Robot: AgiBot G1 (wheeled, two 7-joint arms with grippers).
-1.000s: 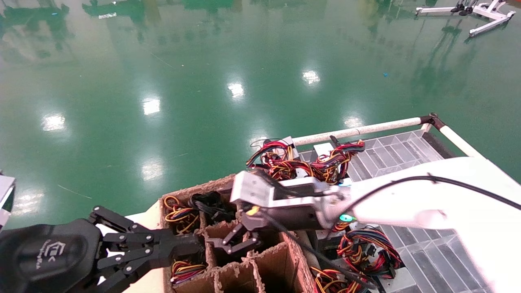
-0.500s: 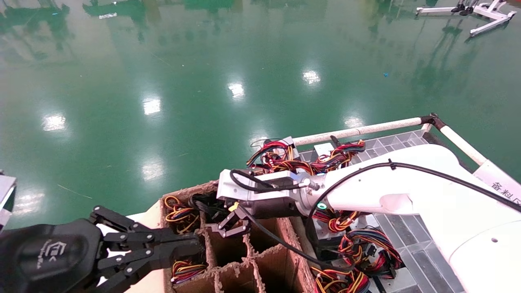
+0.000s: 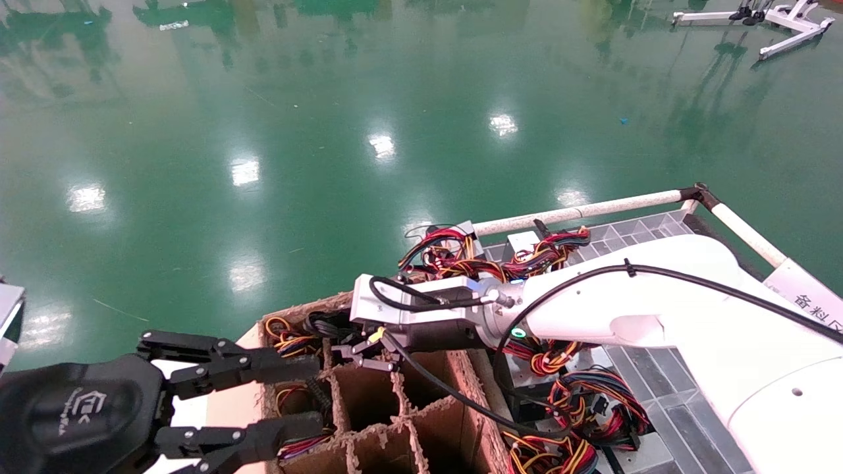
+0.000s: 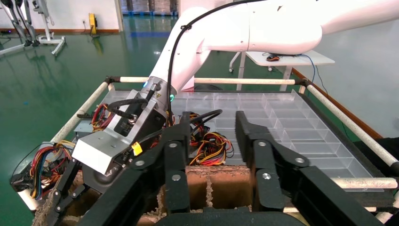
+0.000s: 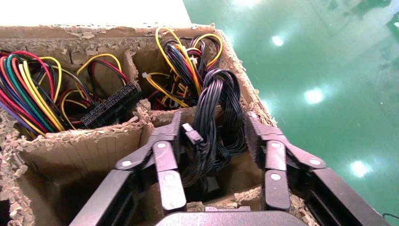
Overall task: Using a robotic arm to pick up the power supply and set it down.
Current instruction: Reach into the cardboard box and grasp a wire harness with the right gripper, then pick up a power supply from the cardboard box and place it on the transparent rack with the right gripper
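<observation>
The power supply sits in a far cell of the cardboard box; only its black cable bundle (image 5: 214,117) (image 3: 329,324) shows, and the metal body is hidden in the cell. The right robotic arm (image 3: 625,309) reaches across the box. Its gripper (image 3: 359,351) (image 5: 212,121) is open, with one finger on each side of the black bundle, down at the cell's mouth. My left gripper (image 3: 309,398) (image 4: 211,120) hovers open over the box's left edge and holds nothing.
The cardboard box (image 3: 402,421) is split into cells, some of them holding red-yellow-black wire bundles (image 3: 293,343) (image 5: 33,94). More grey boxes with coloured wires (image 3: 500,263) lie on the clear plastic tray (image 3: 645,243), which a white rail (image 3: 579,212) borders. Green floor lies beyond.
My right gripper has moved across the box to the far cell with the black cables. The left gripper's fingers have spread apart from nearly closed.
</observation>
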